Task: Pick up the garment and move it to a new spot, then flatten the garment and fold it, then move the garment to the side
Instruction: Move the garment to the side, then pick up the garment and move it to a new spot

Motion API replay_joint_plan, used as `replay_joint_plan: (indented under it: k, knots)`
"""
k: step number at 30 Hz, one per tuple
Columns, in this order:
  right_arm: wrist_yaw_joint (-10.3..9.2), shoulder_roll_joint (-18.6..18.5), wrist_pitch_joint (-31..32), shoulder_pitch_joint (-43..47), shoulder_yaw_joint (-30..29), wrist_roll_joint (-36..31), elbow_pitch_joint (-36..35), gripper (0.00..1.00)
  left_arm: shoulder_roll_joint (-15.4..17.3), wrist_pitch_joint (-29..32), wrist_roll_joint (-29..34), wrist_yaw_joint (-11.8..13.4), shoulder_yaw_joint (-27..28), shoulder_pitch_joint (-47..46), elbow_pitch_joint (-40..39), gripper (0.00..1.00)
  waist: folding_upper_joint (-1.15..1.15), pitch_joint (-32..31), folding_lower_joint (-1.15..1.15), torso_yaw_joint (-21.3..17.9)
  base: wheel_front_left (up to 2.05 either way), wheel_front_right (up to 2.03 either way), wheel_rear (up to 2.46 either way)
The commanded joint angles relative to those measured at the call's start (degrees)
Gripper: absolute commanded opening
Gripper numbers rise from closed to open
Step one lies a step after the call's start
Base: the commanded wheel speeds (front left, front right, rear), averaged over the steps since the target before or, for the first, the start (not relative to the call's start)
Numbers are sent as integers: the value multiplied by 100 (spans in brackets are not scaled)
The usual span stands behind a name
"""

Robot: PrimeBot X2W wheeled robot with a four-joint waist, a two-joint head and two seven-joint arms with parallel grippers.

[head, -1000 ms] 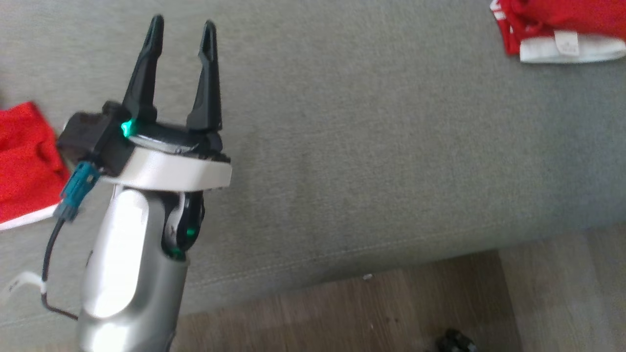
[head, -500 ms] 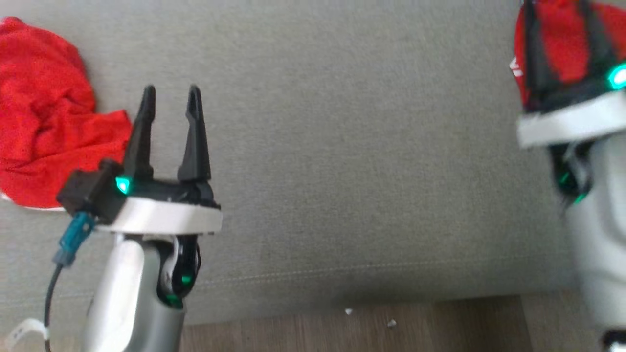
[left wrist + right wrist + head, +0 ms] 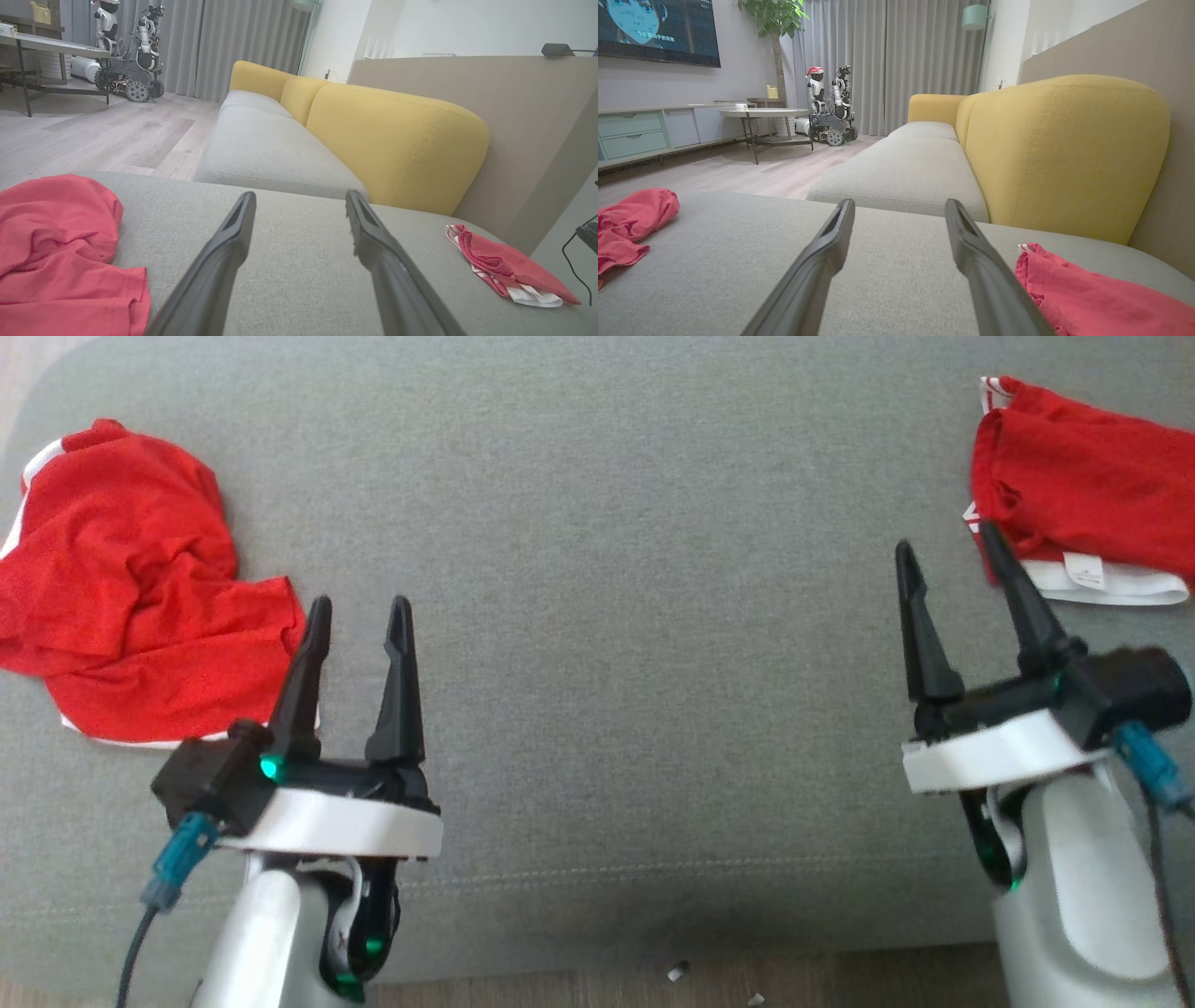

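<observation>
Now, both arms are over the grey cushion [image 3: 635, 616]. Left gripper [image 3: 360, 604]: fingers spread wide with nothing between them, tips just beside the lower right edge of the crumpled red garment [image 3: 131, 607], which lies at the cushion's left end. Right gripper [image 3: 945, 541]: likewise wide apart and empty, its outer finger near the folded red garment [image 3: 1074, 504], white band showing, at the cushion's right end. Yellow backrest [image 3: 397, 140] stands beyond.
</observation>
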Motion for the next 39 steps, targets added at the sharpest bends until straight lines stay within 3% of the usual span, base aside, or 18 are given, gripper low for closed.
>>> replay_joint_plan:
  k: [1,10,29,39]
  knots:
    - [19,86,-64,-12,61,-89,-248,100,44,-28,55,15,177,-100,-212,100,0,-6,1,-12,0,0,0]
    - [19,366,-68,336,-88,-332,-469,100,44,-28,135,4,261,-36,-229,100,0,-25,1,-55,0,0,0]
    - [19,424,-68,352,-155,-181,-490,100,44,-28,47,39,304,-85,-250,100,0,68,1,120,0,0,0]
    - [19,242,-69,384,47,-171,-514,100,44,-28,-128,143,338,-157,-371,100,0,180,1,899,0,0,0]
